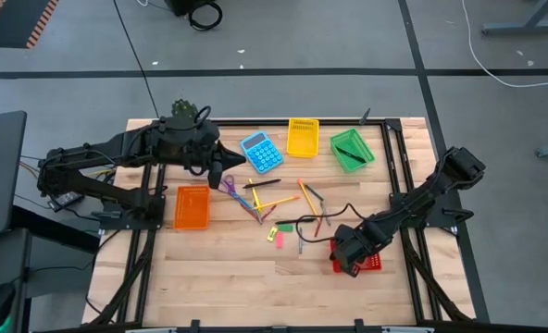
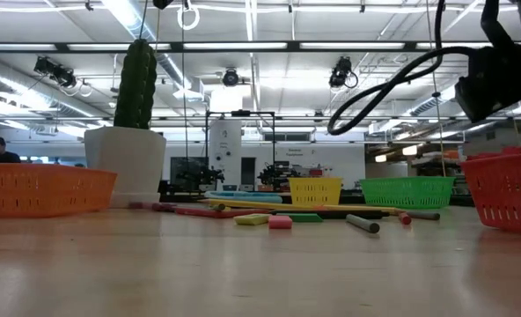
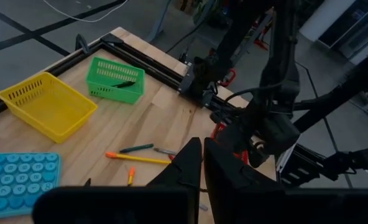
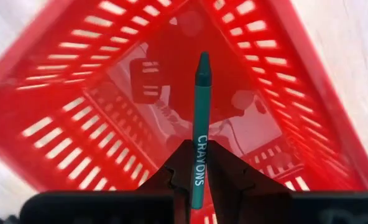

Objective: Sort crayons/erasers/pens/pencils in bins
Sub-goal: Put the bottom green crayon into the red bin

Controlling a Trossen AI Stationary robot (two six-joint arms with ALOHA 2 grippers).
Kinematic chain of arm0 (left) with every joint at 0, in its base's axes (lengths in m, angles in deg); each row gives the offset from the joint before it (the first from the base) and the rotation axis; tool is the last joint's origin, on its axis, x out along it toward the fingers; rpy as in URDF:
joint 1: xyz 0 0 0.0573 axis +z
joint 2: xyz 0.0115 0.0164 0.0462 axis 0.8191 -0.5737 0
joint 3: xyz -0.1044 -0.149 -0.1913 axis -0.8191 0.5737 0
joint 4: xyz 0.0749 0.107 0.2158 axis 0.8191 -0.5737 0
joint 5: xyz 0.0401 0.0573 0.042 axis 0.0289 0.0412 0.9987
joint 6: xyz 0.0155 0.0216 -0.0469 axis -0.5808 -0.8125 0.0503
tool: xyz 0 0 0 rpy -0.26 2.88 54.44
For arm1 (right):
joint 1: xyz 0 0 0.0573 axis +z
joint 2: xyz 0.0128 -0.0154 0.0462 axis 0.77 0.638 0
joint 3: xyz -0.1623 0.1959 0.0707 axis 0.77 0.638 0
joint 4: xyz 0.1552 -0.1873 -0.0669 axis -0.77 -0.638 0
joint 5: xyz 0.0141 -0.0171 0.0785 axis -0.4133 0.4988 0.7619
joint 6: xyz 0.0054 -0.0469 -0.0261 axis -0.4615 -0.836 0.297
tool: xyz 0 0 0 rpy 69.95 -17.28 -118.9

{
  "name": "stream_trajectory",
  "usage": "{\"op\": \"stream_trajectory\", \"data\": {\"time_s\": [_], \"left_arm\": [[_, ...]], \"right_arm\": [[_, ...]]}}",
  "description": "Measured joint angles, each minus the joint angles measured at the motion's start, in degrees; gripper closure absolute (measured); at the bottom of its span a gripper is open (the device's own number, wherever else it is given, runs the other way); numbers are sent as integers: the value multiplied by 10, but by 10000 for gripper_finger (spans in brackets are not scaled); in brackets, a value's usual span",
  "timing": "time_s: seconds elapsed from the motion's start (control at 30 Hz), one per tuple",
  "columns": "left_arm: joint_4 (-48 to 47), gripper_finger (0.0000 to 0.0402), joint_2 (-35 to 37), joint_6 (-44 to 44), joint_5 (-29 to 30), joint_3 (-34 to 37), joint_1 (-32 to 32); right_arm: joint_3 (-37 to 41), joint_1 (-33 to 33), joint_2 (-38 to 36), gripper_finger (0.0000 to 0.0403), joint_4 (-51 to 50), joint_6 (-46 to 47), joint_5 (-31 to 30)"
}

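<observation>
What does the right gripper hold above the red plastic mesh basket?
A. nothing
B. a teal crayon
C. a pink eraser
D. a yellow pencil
B: in the right wrist view the right gripper is shut on a teal crayon printed CRAYONS, pointing into the red plastic mesh basket.

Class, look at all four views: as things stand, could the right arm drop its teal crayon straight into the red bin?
Probably yes. The right hand, shut on the teal crayon, hangs directly over the red bin, with nothing visible between them.
</observation>
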State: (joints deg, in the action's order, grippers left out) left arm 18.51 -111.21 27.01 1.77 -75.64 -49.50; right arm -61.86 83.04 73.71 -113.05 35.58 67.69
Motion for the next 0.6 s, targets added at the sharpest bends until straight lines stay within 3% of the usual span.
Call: {"op": "stream_trajectory", "data": {"time_s": [0.6], "left_arm": [[0, 367, 0, 0, 0, 0, 0]], "right_arm": [[36, 0, 0, 358, 45, 27, 6]]}}
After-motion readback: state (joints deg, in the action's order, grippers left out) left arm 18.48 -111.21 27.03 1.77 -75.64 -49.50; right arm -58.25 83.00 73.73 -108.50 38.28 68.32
